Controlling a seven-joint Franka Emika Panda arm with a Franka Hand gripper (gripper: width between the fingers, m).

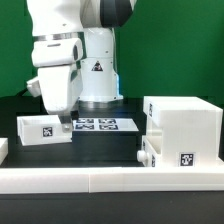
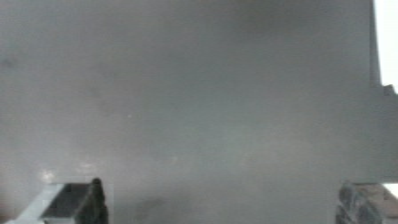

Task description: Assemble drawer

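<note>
The large white casing (image 1: pixel 185 128) of the drawer stands at the exterior view's right, with a tag on its front. A small white tray (image 1: pixel 45 128) with a tag lies at the exterior view's left. Another small white part (image 1: pixel 150 152) sits against the casing's left side. My gripper (image 1: pixel 62 116) hangs just above the table beside the left tray. In the wrist view my gripper (image 2: pixel 222 205) is open, its fingertips (image 2: pixel 80 200) wide apart over bare grey table with nothing between them. A white sliver (image 2: pixel 391 40) shows at that frame's edge; I cannot tell what it is.
The marker board (image 1: pixel 100 125) lies flat between the left tray and the casing, in front of the robot's base (image 1: pixel 98 80). A long low white border rail (image 1: pixel 110 180) runs along the near side of the table.
</note>
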